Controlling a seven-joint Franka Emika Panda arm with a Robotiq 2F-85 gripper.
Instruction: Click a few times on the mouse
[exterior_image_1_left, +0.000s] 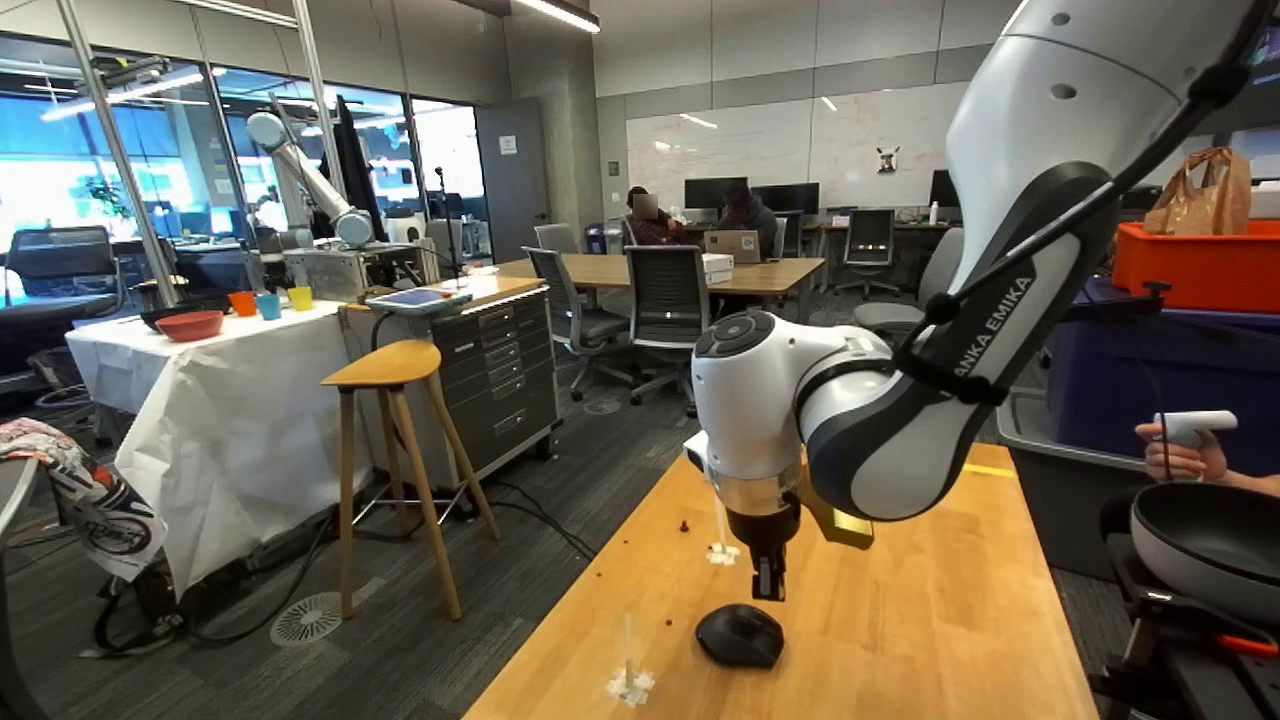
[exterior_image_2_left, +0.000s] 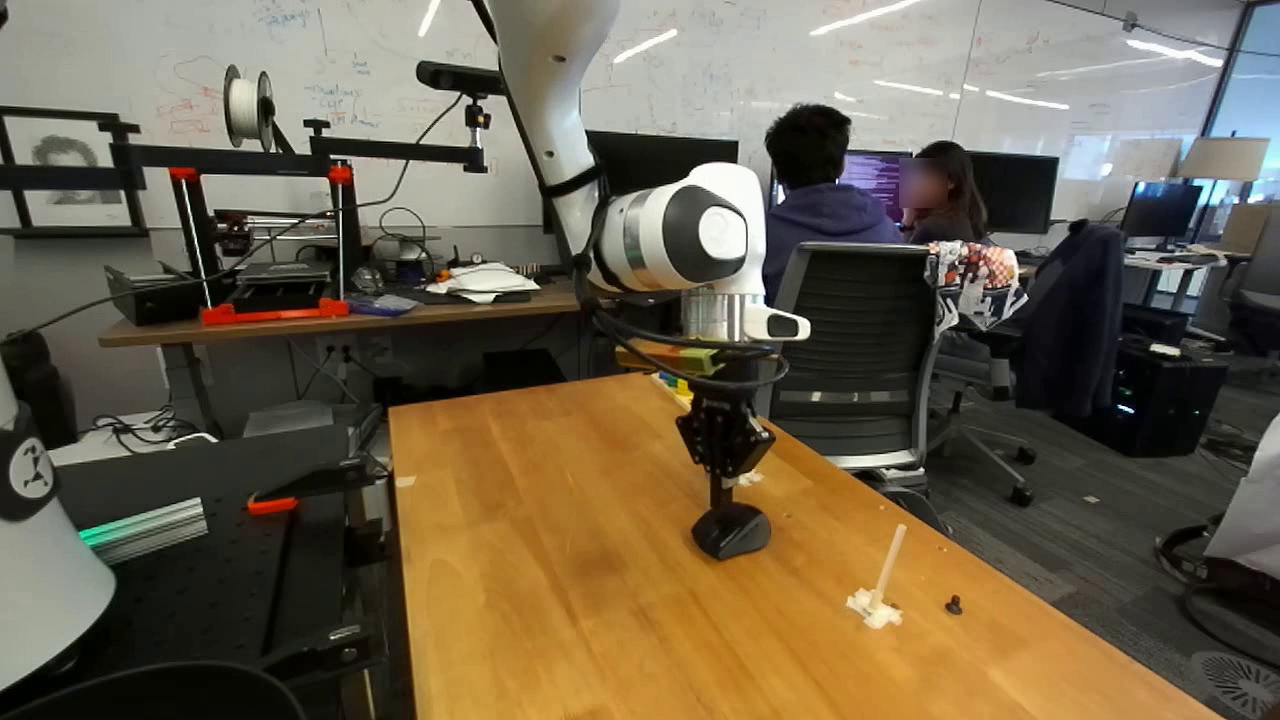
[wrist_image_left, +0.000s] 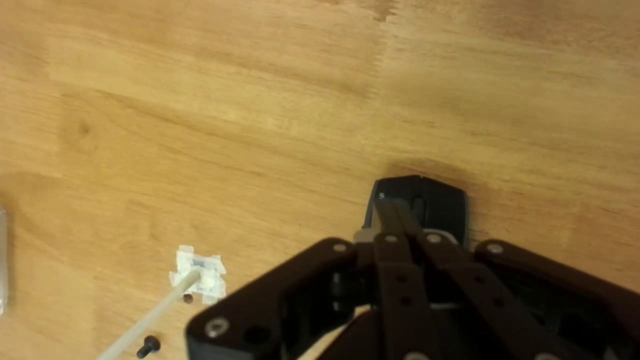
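The mouse (exterior_image_1_left: 740, 638) is small, black and rounded and sits on the wooden table. It shows in both exterior views, also here (exterior_image_2_left: 732, 532). My gripper (exterior_image_1_left: 768, 590) points straight down over the mouse with its fingers together and nothing between them. In an exterior view the gripper (exterior_image_2_left: 721, 500) meets the outline of the mouse's top. In the wrist view the fingertips (wrist_image_left: 392, 201) lie over one front button of the mouse (wrist_image_left: 447, 210), beside the scroll wheel. The fingers hide the mouse's rear part. I cannot tell whether the tips touch it.
A pale stick stands taped to the table (exterior_image_2_left: 560, 600) on white tape (exterior_image_2_left: 875, 608), also in the wrist view (wrist_image_left: 207, 280). A dark screw (wrist_image_left: 148, 346) lies near it. A yellow block (exterior_image_1_left: 848, 527) shows behind the wrist. A clear item (wrist_image_left: 2, 260) is at the wrist view's edge.
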